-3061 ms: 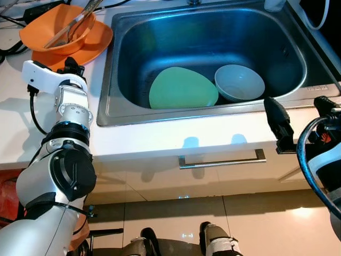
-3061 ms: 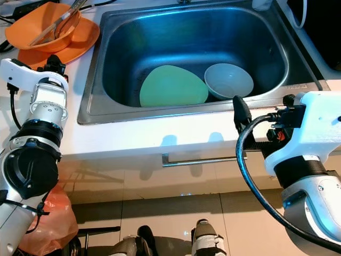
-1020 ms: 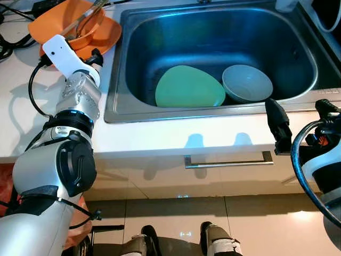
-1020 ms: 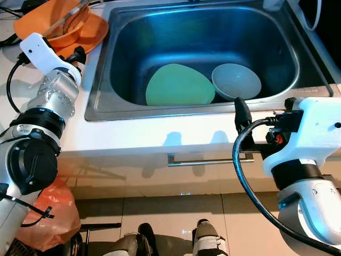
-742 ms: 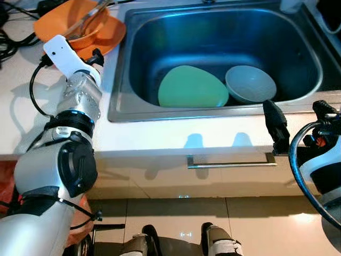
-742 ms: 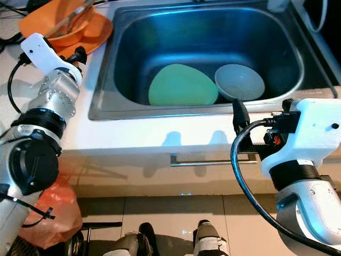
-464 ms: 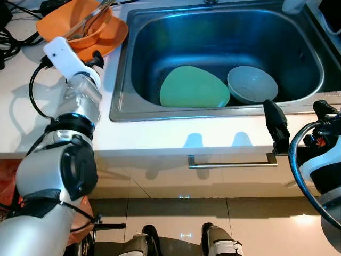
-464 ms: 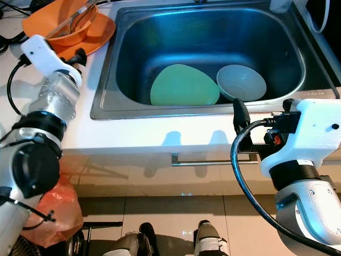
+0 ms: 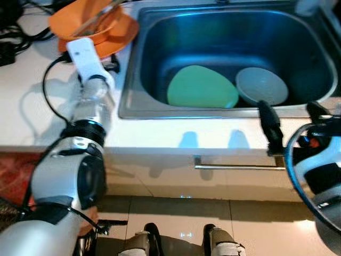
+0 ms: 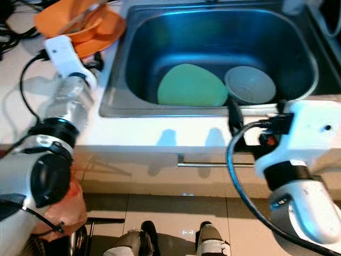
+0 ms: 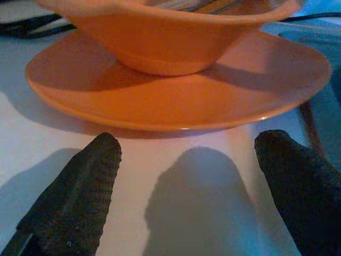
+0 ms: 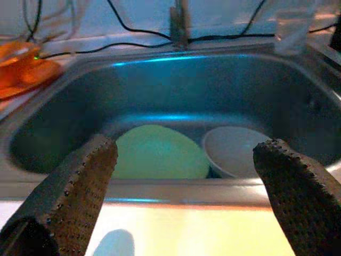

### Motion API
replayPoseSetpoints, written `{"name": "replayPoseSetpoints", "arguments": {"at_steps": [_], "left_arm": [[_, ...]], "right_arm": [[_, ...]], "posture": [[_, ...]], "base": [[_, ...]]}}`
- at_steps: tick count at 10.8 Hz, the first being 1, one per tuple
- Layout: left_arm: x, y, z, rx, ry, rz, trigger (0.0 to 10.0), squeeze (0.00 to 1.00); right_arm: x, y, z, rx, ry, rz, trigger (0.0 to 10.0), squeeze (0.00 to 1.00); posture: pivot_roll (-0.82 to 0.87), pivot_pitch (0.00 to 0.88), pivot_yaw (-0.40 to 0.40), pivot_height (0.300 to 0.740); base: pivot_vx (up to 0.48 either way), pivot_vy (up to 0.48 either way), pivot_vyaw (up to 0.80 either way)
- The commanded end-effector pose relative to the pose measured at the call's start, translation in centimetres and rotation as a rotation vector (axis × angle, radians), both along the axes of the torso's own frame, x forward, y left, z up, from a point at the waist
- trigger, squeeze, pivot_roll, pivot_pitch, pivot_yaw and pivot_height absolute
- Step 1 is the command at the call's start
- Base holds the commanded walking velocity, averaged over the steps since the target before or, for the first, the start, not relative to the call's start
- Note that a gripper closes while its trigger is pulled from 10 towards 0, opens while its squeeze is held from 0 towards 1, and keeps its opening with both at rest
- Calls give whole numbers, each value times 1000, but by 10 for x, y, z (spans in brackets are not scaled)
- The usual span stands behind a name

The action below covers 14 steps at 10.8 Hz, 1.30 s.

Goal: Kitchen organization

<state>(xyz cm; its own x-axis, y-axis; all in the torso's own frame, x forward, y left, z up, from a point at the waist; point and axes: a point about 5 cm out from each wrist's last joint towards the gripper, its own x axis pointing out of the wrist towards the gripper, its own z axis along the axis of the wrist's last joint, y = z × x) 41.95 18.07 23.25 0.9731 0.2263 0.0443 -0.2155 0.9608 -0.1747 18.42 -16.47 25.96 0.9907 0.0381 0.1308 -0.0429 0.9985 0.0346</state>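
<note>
Left wrist view: the left pincer (image 11: 186, 176) stands wide open, both black fingers resting low over the white counter (image 11: 202, 213), with nothing between them. Directly ahead of the fingertips, just short of contact, lies the rim of the orange plate (image 11: 176, 90), and on that plate sits the orange bowl (image 11: 165, 37) holding utensils that are too blurred to name. The plate lies flat, its broad edge square across the pincer's line of approach.

From the head views, the orange plate (image 9: 114, 40) sits on the counter just beside the sink (image 9: 133, 80), at its left rim. The left arm is clearly the nearer one to it. The right pincer (image 12: 186, 176), also wide open and empty, hovers at the sink's front edge, facing the green plate (image 12: 157, 152) and grey bowl (image 12: 237, 149) in the basin, well apart from the orange stack.
</note>
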Motion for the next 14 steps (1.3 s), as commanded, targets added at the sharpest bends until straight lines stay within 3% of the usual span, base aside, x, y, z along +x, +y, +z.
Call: {"name": "replayPoseSetpoints", "arguments": {"at_steps": [1, 4, 6, 8, 14], "left_arm": [[-3, -1, -19, 28, 56, -13, 10000, 0], [-4, 2, -2, 49, -38, 13, 10000, 0], [-10, -4, -14, 47, -47, -5, 10000, 0], [-19, -17, -17, 38, -98, -69, 10000, 0], [-40, -13, 9, 162, -224, -117, 10000, 0]], "right_arm": [[1, 3, -1, 2, -2, 18, 10000, 357], [13, 7, -2, 16, -20, 48, 10000, 357], [23, 12, -3, 27, -25, 79, 10000, 353], [42, 30, -15, 60, 32, 213, 10000, 333], [79, 61, -20, 112, -16, 362, 10000, 333]], "posture": [[-371, 239, 114, 740], [-320, 215, 112, 740], [-264, 189, 102, 740], [-198, 164, 83, 740], [4, 81, 55, 740]], "base": [[0, 0, 0], [0, 0, 0], [0, 0, 0], [0, 0, 0], [0, 0, 0]]}}
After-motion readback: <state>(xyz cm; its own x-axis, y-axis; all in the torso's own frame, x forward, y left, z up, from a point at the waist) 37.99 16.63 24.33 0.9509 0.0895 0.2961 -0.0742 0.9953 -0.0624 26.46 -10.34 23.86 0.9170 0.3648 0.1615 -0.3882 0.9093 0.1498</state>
